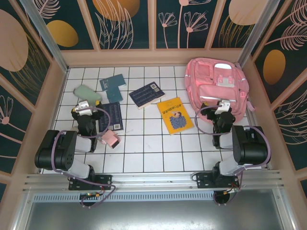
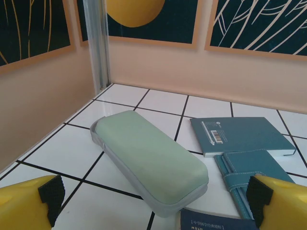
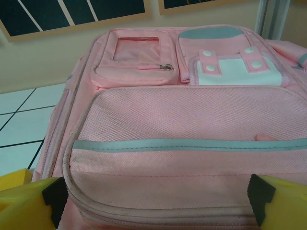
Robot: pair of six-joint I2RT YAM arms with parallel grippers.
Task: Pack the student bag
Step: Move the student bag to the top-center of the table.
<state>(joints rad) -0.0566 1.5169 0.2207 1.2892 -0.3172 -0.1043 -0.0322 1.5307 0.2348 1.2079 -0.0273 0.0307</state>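
The large soft pink fabric backpack (image 1: 216, 81) lies front-up on the white tiled desk (image 1: 144, 148). My right end effector (image 3: 153, 196) hangs at its near edge, spread wide and holding nothing. My left end effector (image 2: 153, 196), also spread and empty, is well to the bag's left, facing a pale green oblong pencil case (image 2: 148, 163).

I judge the bag light and floppy, apt to sag or slide if pinched. Its seams or zip pulls look the surest holds. Its pockets appear zipped, so I cannot tell what is inside. A thin yellow paperback book (image 1: 175, 115) lies just left of the bag, unpacked.
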